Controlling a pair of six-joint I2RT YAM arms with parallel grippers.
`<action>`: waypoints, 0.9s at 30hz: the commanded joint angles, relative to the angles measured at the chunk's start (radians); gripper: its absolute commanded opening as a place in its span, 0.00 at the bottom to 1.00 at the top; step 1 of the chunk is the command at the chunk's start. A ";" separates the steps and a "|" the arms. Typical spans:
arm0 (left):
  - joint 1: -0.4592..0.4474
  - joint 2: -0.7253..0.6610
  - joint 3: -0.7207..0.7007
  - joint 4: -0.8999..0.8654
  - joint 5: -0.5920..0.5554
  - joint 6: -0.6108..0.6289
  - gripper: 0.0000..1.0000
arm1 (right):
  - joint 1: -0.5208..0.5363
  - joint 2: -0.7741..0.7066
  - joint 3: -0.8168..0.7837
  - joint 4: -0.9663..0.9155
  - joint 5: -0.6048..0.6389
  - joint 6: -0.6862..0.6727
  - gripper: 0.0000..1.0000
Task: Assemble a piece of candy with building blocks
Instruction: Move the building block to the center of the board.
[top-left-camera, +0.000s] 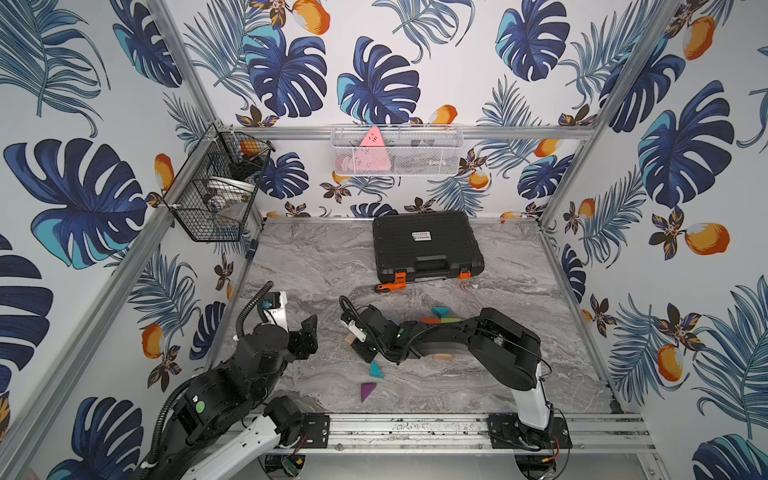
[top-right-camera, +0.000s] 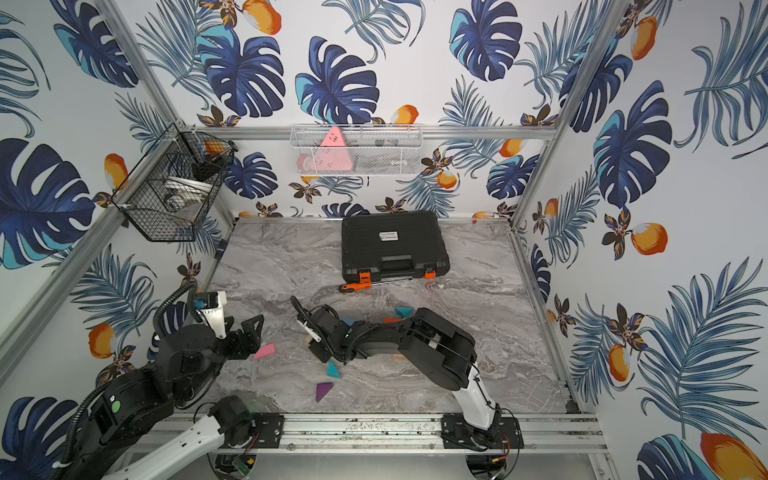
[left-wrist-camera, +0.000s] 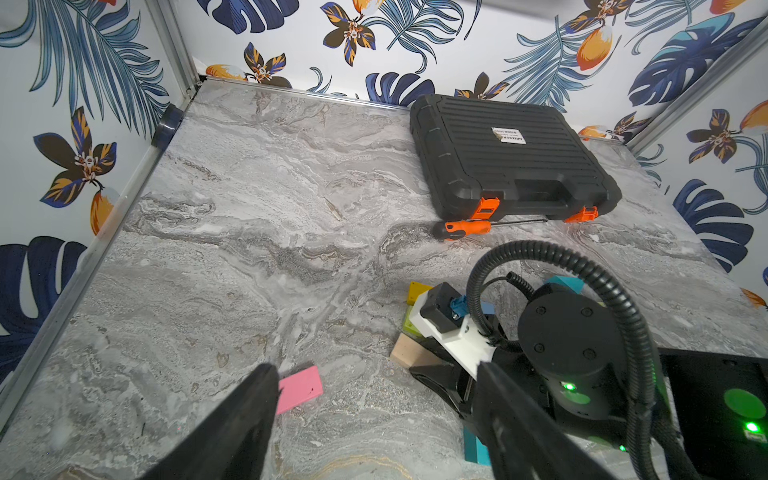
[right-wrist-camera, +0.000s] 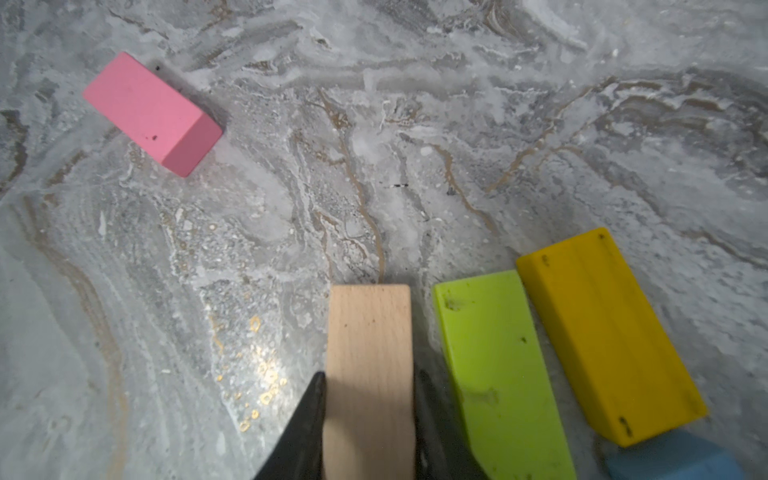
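1. Right gripper (right-wrist-camera: 369, 376): jaws clamped on the plain wood block (right-wrist-camera: 369, 332), one finger on each long side. The pinch is near the block's middle, so only part of it sticks out ahead of the fingertips. It's resting on the marble table (right-wrist-camera: 415, 124).
2. Just beside that gripper on one side is the green block (right-wrist-camera: 494, 374), w/ a small gap to the finger. The yellow block (right-wrist-camera: 606, 332) is right up against the green, & a blue block (right-wrist-camera: 673, 457) is tucked at the yellow's near end.
3. Pink block (right-wrist-camera: 151, 112) lies well ahead of the right gripper, off to the other side. In the left wrist view it's just beside one fingertip of the left gripper (left-wrist-camera: 374, 368), between the two.
4. Left gripper: jaws apart, nothing in them, hovering over the table.
5. Teal triangle (top-left-camera: 375, 369) & purple triangle (top-left-camera: 367, 390) lie near the right gripper's wrist, toward the arm bases, apart from each other.
6. Handling, my guess:
   - Blocks look like solid wood: light, stiff, not fragile. Painted faces are prob. a bit slick.
   - Flat parallel sides suit a pinch across the narrow width, ideally mid-length.
   - An end grip could let the block pivot if it bumps the green one.
   - Triangles are trickier: take them by the flat faces, not the slopes.
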 joint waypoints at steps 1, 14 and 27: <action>0.001 0.002 0.002 0.004 -0.006 -0.010 0.79 | -0.003 -0.007 -0.007 -0.030 0.004 0.004 0.30; 0.001 0.039 0.005 -0.005 -0.024 -0.024 0.79 | -0.002 -0.069 -0.008 -0.009 -0.030 0.022 0.49; 0.007 0.425 0.027 -0.185 -0.225 -0.314 0.99 | -0.016 -0.500 -0.222 -0.074 -0.037 0.034 0.60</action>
